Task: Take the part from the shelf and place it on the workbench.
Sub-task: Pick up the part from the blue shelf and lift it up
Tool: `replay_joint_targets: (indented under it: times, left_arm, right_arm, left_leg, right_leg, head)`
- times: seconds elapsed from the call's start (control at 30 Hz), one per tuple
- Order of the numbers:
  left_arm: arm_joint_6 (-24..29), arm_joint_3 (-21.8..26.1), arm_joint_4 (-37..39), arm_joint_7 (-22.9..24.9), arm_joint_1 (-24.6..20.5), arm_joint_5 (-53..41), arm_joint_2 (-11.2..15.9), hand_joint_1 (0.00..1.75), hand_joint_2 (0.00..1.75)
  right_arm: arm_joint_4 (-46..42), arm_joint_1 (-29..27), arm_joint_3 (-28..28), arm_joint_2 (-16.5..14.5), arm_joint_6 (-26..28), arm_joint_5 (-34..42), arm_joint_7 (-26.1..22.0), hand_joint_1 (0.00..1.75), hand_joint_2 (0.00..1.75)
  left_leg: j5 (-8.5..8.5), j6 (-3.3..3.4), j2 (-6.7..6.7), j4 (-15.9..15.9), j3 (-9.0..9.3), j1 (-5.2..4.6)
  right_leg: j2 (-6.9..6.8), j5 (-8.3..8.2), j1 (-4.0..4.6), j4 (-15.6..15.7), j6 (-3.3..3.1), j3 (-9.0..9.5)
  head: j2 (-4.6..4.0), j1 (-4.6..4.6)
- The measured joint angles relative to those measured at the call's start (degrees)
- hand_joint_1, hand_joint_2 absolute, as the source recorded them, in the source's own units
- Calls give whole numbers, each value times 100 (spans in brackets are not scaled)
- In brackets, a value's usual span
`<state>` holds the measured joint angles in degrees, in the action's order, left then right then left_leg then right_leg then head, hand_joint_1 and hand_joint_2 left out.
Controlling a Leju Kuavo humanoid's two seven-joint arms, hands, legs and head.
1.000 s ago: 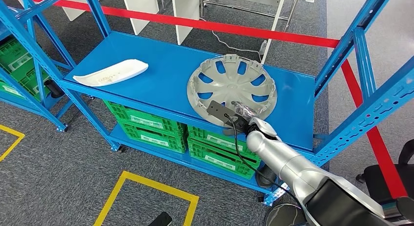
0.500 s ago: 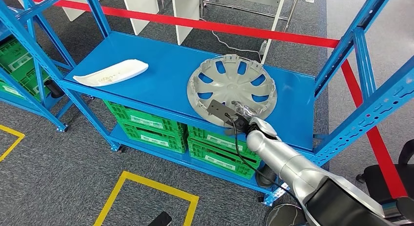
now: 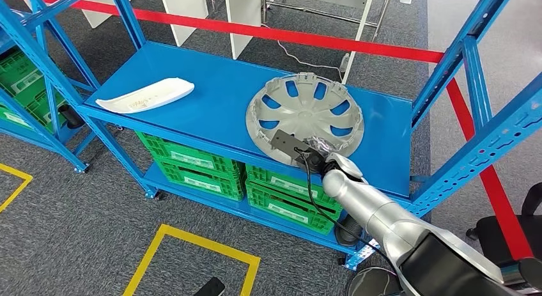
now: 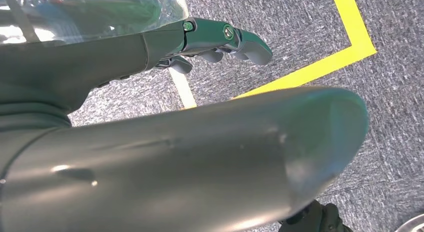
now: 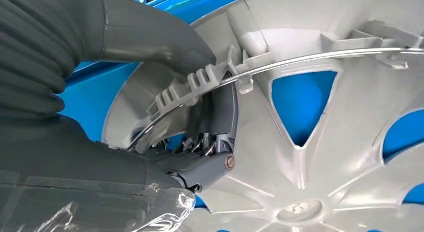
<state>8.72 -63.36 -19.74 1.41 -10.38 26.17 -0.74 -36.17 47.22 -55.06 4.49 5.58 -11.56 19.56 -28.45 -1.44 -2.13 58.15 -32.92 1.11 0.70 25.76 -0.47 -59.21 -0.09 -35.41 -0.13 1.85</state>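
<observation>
The hubcap [image 3: 304,115] lies near the shelf's [image 3: 192,110] front right corner, the right hand [image 3: 317,150] clamped on its front rim. Held at one edge, it could tilt and slip free. The right wrist view shows thumb against fingers [image 5: 220,117]; the left hand [image 4: 210,39] hangs open over carpet.

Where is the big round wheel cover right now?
In the head view, the wheel cover lies on the blue shelf's right side, its near rim gripped by the right hand.
</observation>
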Motion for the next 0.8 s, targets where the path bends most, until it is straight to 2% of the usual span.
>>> replay_joint_targets:
  times: [0.8]
  left_arm:
    - [7,0,2,-8,6,21,0,0,0]
  right_arm:
    - [10,-4,-144,-21,169,156,-44,175,175]
  left_leg:
    - [-1,1,0,0,0,0]
  right_leg:
    - [-2,1,-1,3,2,3]
  head:
    - [0,0]
